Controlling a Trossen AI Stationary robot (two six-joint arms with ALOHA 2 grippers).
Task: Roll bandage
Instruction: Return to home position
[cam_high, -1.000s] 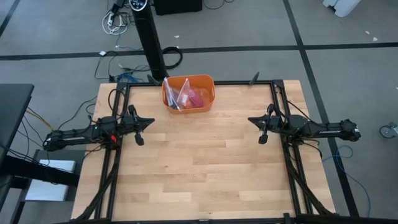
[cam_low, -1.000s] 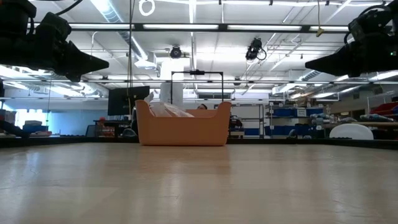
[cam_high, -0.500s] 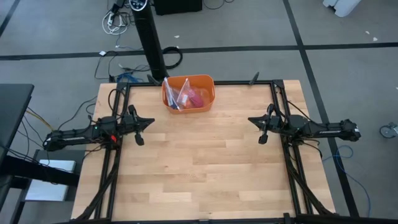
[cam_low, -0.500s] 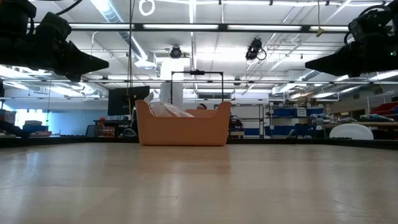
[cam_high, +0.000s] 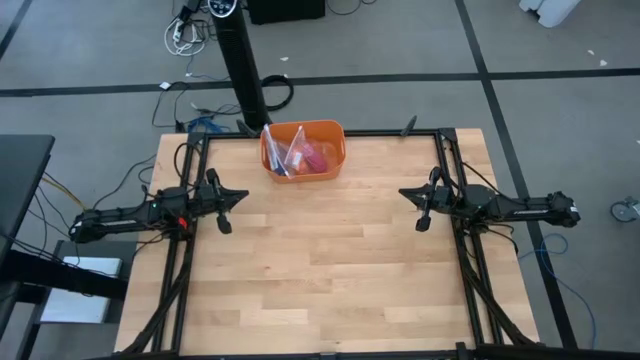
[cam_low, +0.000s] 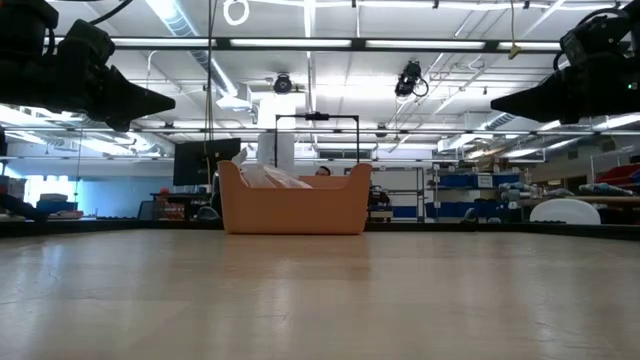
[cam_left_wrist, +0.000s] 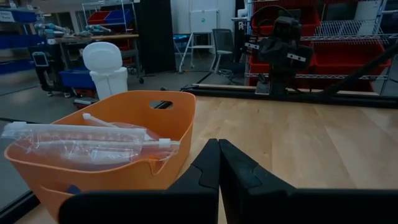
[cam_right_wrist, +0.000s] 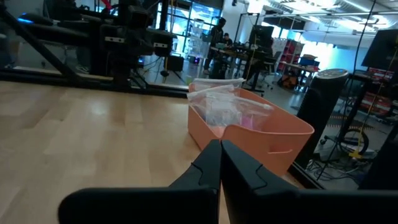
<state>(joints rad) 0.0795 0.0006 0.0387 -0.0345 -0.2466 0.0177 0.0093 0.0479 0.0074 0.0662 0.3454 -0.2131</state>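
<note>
An orange bin (cam_high: 303, 150) stands at the table's far edge, near the middle. Inside it lie clear crinkly plastic bags (cam_high: 285, 155) and a bit of magenta-pink bandage (cam_high: 314, 157), mostly covered by the bags. The bin also shows in the left wrist view (cam_left_wrist: 106, 149) and the right wrist view (cam_right_wrist: 249, 134). My left gripper (cam_high: 226, 205) hovers shut and empty above the table's left side. My right gripper (cam_high: 421, 205) hovers shut and empty above the right side. Both are clear of the table, as the low view shows.
Bare wooden table (cam_high: 320, 260) lies between and in front of the two arms. A black metal frame (cam_high: 455, 250) runs along the table's left and right sides. A black post (cam_high: 243, 60) stands behind the bin.
</note>
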